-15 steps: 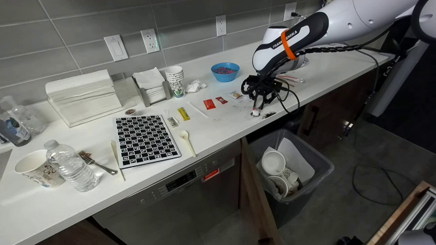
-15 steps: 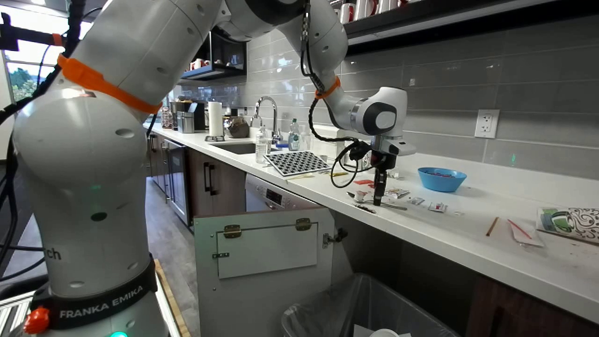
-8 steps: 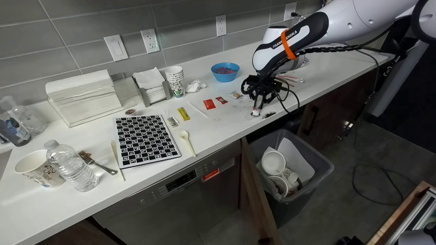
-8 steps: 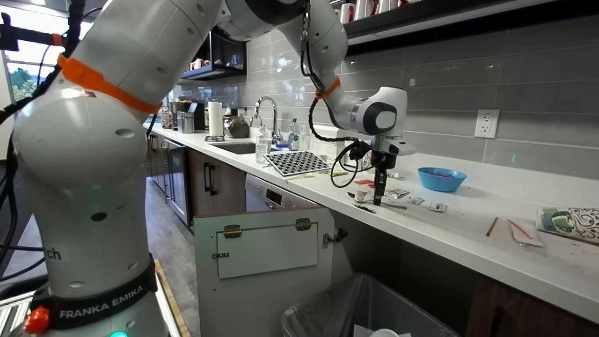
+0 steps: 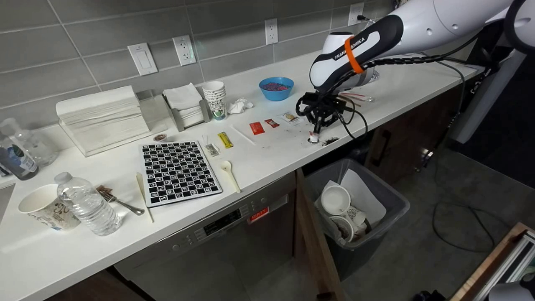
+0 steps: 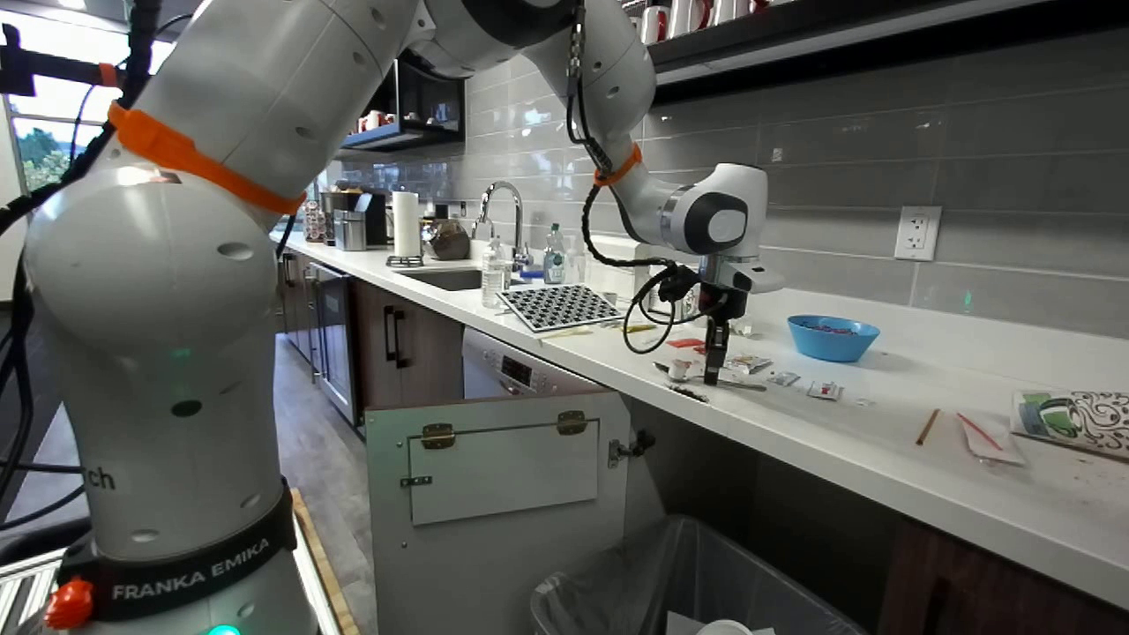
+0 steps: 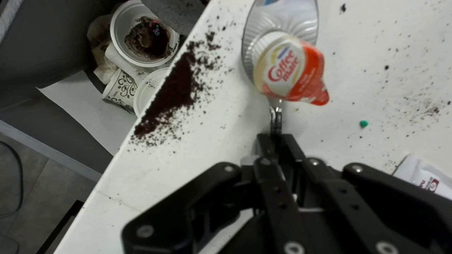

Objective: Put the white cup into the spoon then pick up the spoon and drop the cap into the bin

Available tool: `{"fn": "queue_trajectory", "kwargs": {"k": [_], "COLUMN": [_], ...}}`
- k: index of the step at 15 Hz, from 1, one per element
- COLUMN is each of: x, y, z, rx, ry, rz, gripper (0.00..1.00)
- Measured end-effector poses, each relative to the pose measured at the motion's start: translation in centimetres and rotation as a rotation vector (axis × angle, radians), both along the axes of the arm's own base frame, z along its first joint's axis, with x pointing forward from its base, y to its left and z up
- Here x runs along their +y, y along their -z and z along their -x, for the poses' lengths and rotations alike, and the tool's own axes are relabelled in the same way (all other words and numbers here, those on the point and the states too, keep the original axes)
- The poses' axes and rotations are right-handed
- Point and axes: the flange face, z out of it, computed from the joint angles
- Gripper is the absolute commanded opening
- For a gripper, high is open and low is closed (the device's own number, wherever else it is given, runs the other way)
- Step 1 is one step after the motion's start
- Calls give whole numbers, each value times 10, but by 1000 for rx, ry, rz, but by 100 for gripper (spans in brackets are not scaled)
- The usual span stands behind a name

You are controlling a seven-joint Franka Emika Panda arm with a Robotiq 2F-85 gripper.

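The white cup (image 7: 287,70), a little creamer tub with its printed lid showing, sits in the bowl of the spoon (image 7: 280,17), towards the handle end; whether it stands upright or leans is hard to tell. The jaws are pinching the spoon's handle a short way behind the bowl, near the front edge of the worktop (image 5: 271,159). The cup looks loaded, so the step in hand appears to be picking up the spoon.

Make sure of that pinch before lifting: the handle is thin, and the load at the bowl end could twist it. Rise slowly and straight up with the bowl level, because even a slight roll would probably send the cup off the side. Gain enough height to pass over the dark grounds (image 7: 173,95) lying between the spoon and the front edge, rather than dragging through them. Then travel out past the front edge, keeping clear of the open cabinet door (image 6: 503,494), to the bin (image 5: 380,228), which stands below with its top open. Hold off tipping until the bowl is well inside the bin's rim; a gentle turn of the wrist should then let the cup slide off.
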Motion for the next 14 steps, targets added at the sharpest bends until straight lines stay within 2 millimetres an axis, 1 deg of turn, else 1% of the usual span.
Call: {"fn": "queue_trajectory", "kwargs": {"k": [4,14], "x": [0,-1], "y": [0,0], "z": [0,0], "rx": [0,0], "ry": [0,0], "rz": [0,0], "gripper": [3,3]}}
